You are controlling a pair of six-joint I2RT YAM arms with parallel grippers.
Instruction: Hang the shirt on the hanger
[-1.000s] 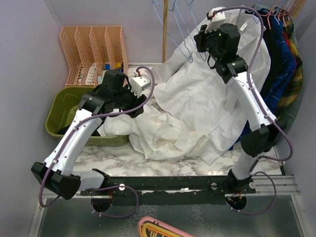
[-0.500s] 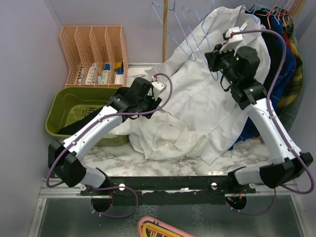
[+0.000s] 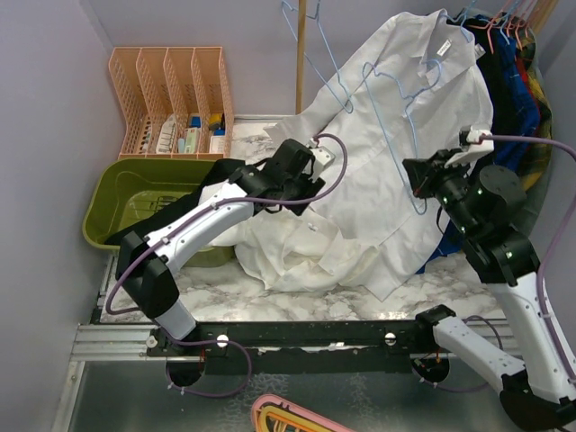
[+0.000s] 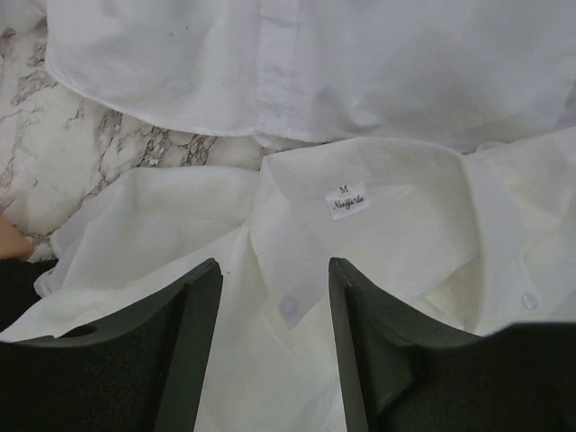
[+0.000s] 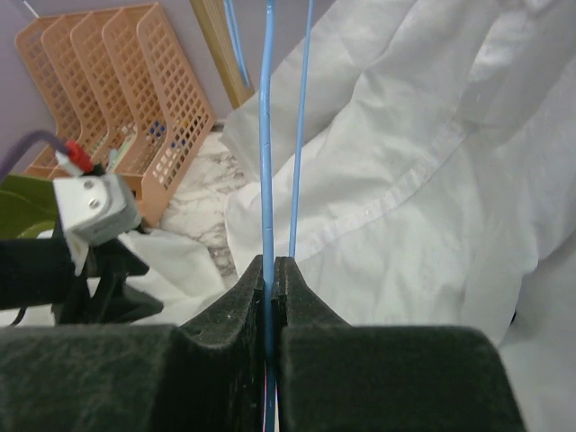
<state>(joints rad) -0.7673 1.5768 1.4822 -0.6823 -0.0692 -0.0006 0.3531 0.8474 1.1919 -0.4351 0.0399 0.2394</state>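
A white shirt (image 3: 297, 247) lies crumpled on the marble table. Its collar with a size label (image 4: 346, 200) shows in the left wrist view. My left gripper (image 3: 304, 183) is open and empty, its jaws (image 4: 270, 270) wide apart just above that collar. My right gripper (image 3: 419, 178) is shut on the wire of a light-blue hanger (image 3: 387, 117) and holds it in the air in front of a second white shirt (image 3: 405, 54) that hangs from the rail. In the right wrist view the wire (image 5: 267, 135) runs up from the closed gripper (image 5: 271, 265).
One more light-blue hanger hangs from the rail by a wooden pole (image 3: 300, 63). Dark and plaid clothes (image 3: 517, 99) hang at the far right. An orange file rack (image 3: 171, 90) and a green basin (image 3: 121, 202) stand at the left.
My right arm has swung down and right from the rail, carrying the blue hanger. My left arm has reached right, over the crumpled shirt's collar.
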